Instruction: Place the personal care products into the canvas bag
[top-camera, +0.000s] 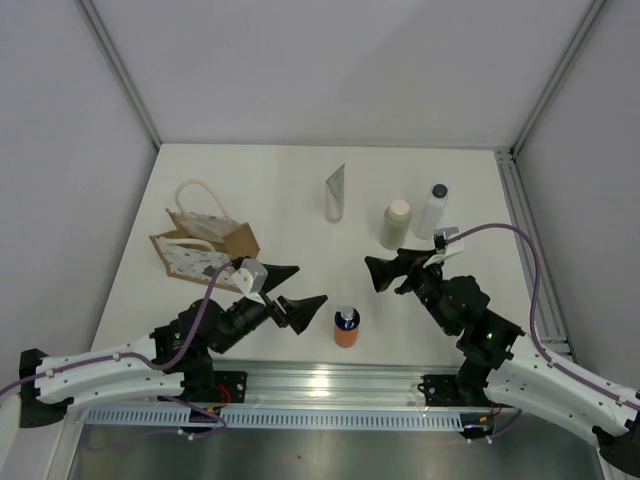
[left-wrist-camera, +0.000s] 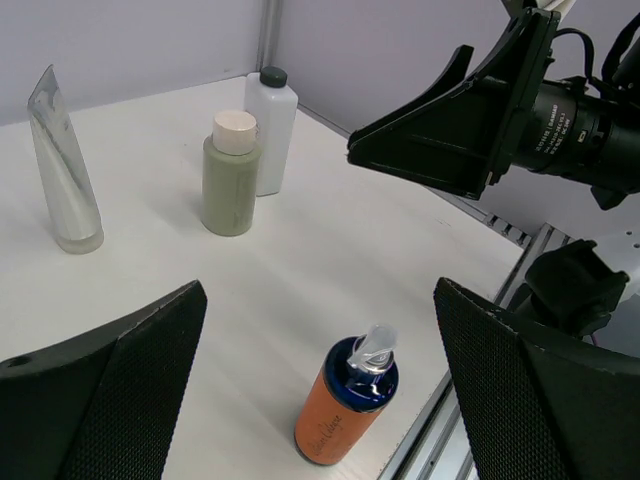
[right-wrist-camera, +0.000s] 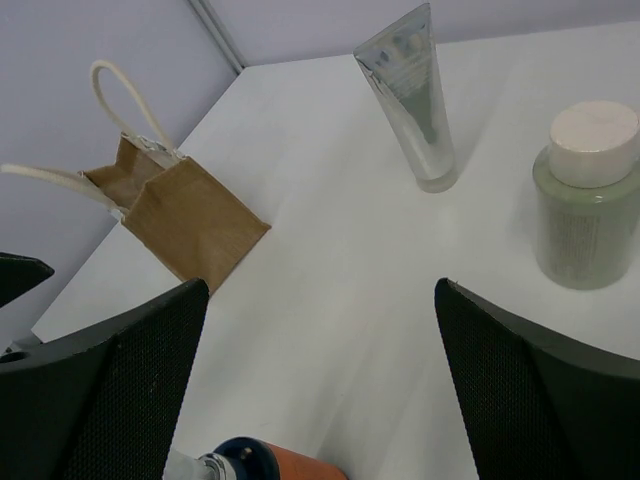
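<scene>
The canvas bag (top-camera: 205, 240) (right-wrist-camera: 185, 210) stands at the left of the table, its rope handles looped upward. A grey-white tube (top-camera: 335, 193) (left-wrist-camera: 62, 165) (right-wrist-camera: 410, 95) stands on its cap at the back centre. To its right are a cream bottle (top-camera: 396, 224) (left-wrist-camera: 232, 175) (right-wrist-camera: 590, 200) and a translucent white bottle with a dark cap (top-camera: 432, 211) (left-wrist-camera: 272, 130). The orange bottle with a blue top (top-camera: 346, 327) (left-wrist-camera: 345, 405) (right-wrist-camera: 270, 462) stands near the front edge. My left gripper (top-camera: 305, 287) (left-wrist-camera: 320, 290) is open, just left of the orange bottle. My right gripper (top-camera: 372, 275) (right-wrist-camera: 320, 285) is open, above and right of it. Neither holds anything.
A metal rail (top-camera: 330, 385) runs along the table's near edge, close to the orange bottle. Grey walls enclose the table on three sides. The two grippers face each other across a short gap at the front centre.
</scene>
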